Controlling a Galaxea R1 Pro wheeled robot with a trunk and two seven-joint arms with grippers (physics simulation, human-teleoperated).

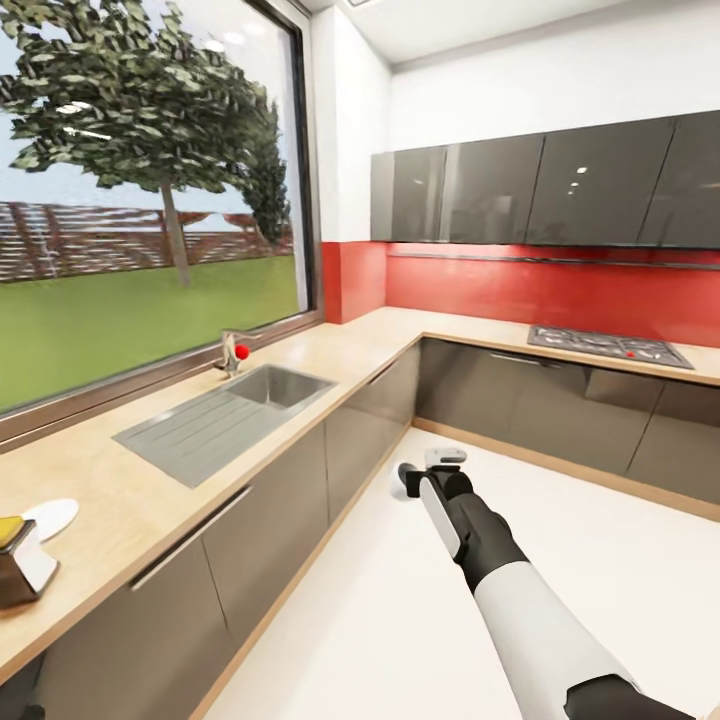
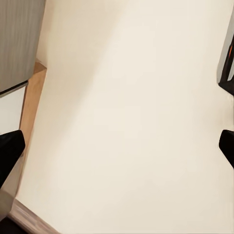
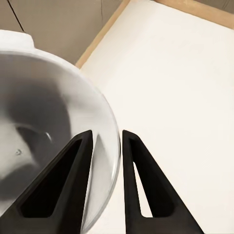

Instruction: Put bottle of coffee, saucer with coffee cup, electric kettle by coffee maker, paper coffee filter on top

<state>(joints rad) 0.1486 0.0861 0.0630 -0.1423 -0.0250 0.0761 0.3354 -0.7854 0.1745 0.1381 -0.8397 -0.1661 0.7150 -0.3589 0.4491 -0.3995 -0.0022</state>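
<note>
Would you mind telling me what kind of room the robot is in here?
A home kitchen, most likely: an L-shaped wooden countertop carries a sink beneath a window, a gas hob sits further along, and grey wall cabinets hang above.

Sink [image 1: 225, 420] set in table [image 1: 120, 480] at frame left; hob [image 1: 608, 347] upper right; saucer [image 1: 50, 518] lower left.
</note>
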